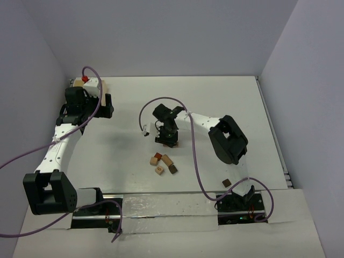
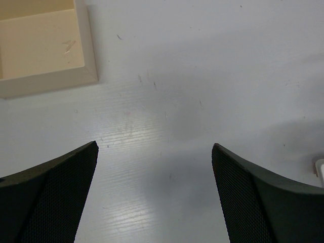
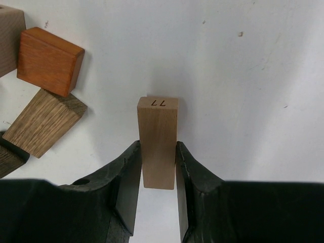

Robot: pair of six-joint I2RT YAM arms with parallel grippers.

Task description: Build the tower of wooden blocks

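My right gripper [image 3: 158, 147] is shut on a light tan wooden bar [image 3: 158, 139] marked "77", its far end sticking out past the fingertips. In the top view this gripper [image 1: 168, 140] is low over the table's middle. Loose wood blocks lie close to it: a reddish-brown one [image 3: 49, 61], a brown one [image 3: 44, 123] and a dark one [image 3: 7, 158]. The top view shows the cluster [image 1: 163, 164] just in front of the gripper. No stacked tower shows. My left gripper [image 2: 154, 147] is open and empty over bare table at the far left [image 1: 102, 105].
A pale square wooden box [image 2: 43, 45] lies just beyond the left gripper, at the table's back left corner [image 1: 91, 85]. A single dark block [image 1: 226, 183] lies near the right arm's base. Purple cables loop over both arms.
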